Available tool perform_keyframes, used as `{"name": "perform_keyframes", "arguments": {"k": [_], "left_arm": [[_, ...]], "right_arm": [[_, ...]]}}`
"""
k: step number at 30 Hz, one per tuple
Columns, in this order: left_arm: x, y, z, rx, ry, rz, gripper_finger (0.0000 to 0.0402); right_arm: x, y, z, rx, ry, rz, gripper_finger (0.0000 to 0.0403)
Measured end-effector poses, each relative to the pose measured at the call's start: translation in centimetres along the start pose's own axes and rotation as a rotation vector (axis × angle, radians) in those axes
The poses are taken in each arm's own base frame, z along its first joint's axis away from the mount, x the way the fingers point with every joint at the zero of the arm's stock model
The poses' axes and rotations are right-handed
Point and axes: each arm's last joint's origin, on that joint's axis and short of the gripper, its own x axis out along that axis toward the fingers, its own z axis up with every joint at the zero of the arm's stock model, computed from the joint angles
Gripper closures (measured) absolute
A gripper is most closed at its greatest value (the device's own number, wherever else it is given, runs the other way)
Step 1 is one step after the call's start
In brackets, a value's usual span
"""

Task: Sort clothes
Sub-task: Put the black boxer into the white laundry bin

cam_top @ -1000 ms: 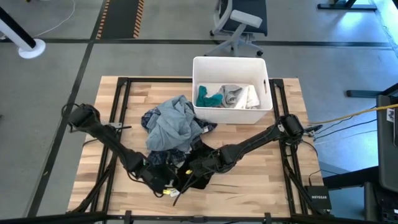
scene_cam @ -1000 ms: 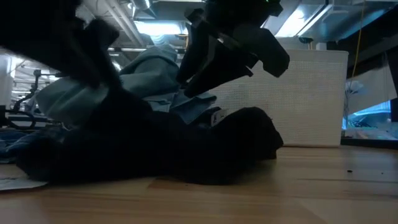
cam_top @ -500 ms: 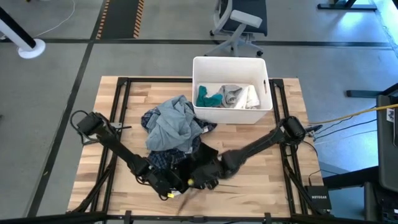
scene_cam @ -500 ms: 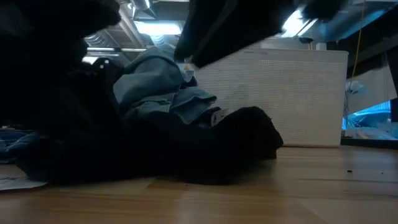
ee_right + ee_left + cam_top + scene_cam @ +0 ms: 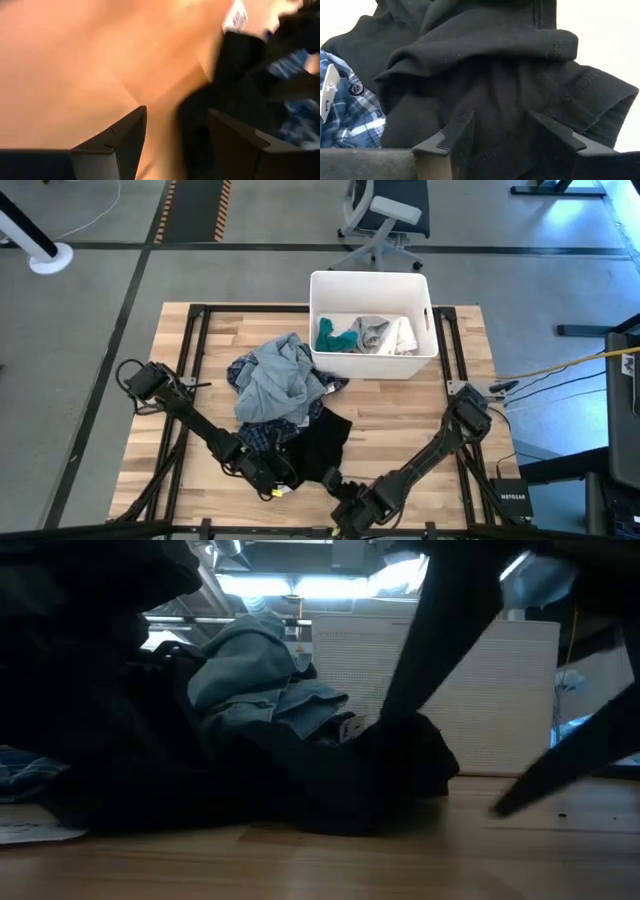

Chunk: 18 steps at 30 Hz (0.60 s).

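Note:
A black garment (image 5: 322,442) lies flat on the table at the near side of the clothes pile, and it also shows in the low view (image 5: 340,780). A light blue-grey garment (image 5: 280,378) lies on top of a dark blue plaid one (image 5: 262,435). My left gripper (image 5: 285,477) is open at the black garment's near left edge, its fingers on either side of a raised fold (image 5: 502,100). My right gripper (image 5: 345,498) is open and empty over bare wood near the table's near edge, with the black garment's edge (image 5: 240,60) beyond it. My left gripper has its open fingers (image 5: 457,137) level and low on either side of a fold of the black garment (image 5: 500,115), coming from the table's near left. I cannot tell whether the fingers touch the cloth. The garment lies on the table.
A white plastic bin (image 5: 425,360) stands at the far right of the table and holds teal (image 5: 333,337) and white-grey (image 5: 385,335) clothes. Bare wood lies right of the pile (image 5: 400,420). A white tag (image 5: 329,92) shows on the plaid garment.
My right gripper has drawn back off the black garment toward the table's near edge. My left gripper has slid a little to the right, toward the black garment, then kept still. The pile has stayed in place.

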Motion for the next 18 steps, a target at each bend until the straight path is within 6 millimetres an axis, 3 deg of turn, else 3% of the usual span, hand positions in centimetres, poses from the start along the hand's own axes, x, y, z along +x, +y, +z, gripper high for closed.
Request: {"name": "perform_keyframes", "arguments": {"k": [7, 13, 18], "left_arm": [[0.1, 0.1, 0.0, -0.003, -0.001, 0.003, 0.0226], [0.1, 0.2, 0.1, -0.014, -0.001, 0.007, 0.0226], [0.1, 0.1, 0.0, -0.021, 0.000, 0.006, 0.0226]], "right_arm": [[1.7, -0.3, -0.8, -0.041, 0.135, -0.223, 0.0178], [2.0, -3.7, -2.2, 0.064, 0.209, -0.323, 0.0178], [0.7, -7.4, -4.8, 0.162, 0.328, -0.339, 0.0178]]}}
